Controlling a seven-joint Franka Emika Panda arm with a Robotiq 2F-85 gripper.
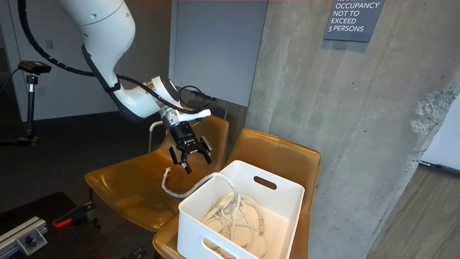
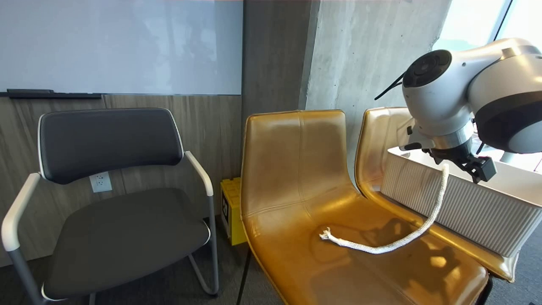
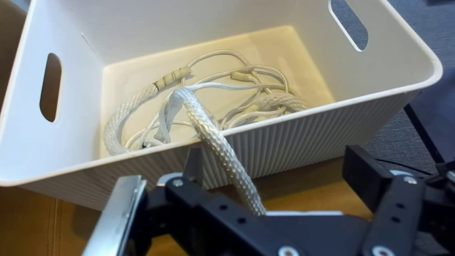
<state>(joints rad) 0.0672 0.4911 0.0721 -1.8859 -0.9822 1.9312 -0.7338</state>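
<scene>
Brown chair seat (image 2: 296, 254): white braided rope (image 2: 402, 242), curved, frayed end (image 2: 327, 234).

Rope (image 2: 377, 250) over bin (image 2: 478, 212) rim, end perhaps on neighbouring chair (image 2: 292, 178)

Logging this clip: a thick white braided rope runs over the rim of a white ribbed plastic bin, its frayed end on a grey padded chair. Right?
Wrong chair: in an exterior view the rope has its frayed end on a tan leather chair. It does run over the rim of the bin.
</scene>
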